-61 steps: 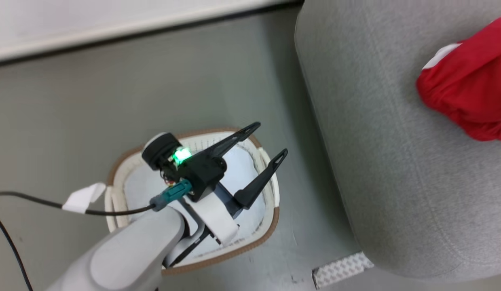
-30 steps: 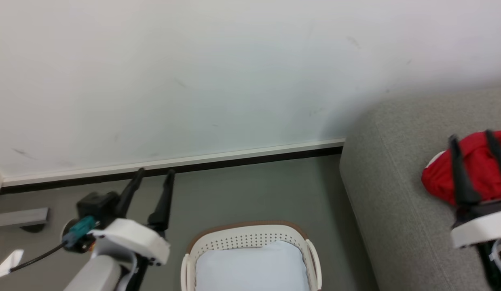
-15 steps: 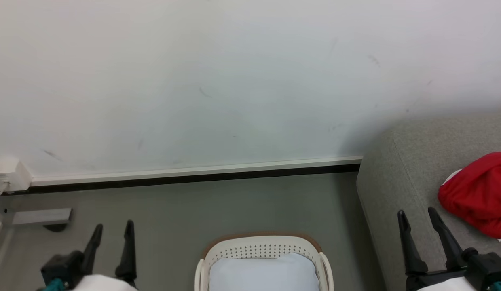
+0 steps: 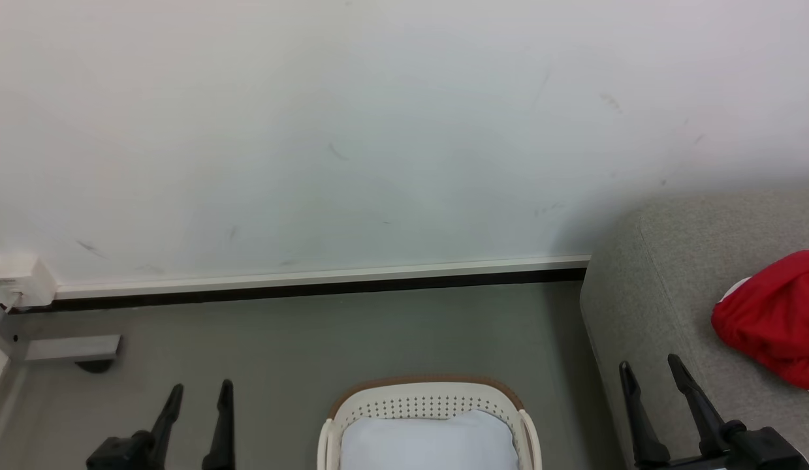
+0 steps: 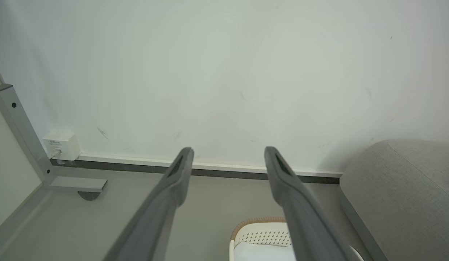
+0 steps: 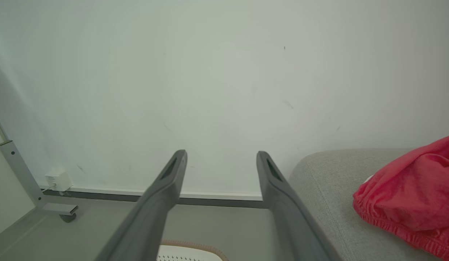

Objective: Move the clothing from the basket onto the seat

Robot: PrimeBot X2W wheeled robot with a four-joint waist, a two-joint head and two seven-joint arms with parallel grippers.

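The soft, bright red fabric clothing (image 4: 770,320), with a sliver of white at its edge, lies bunched on top of the large light grey woven-fabric sofa (image 4: 659,287), a little in from the sofa's rounded end edge. On the grey floor (image 4: 280,339) just beside that end edge stands the oval white perforated plastic basket (image 4: 430,395) with a brown rim. A plain white pad (image 4: 430,444) lies inside it. The left end effector (image 4: 202,386) hangs over the floor to the basket's left, apart from it, its two long dark fingers spread wide and holding nothing. The right end effector (image 4: 649,363) stands by the sofa's end edge, near the clothing without touching it, equally wide open and empty.
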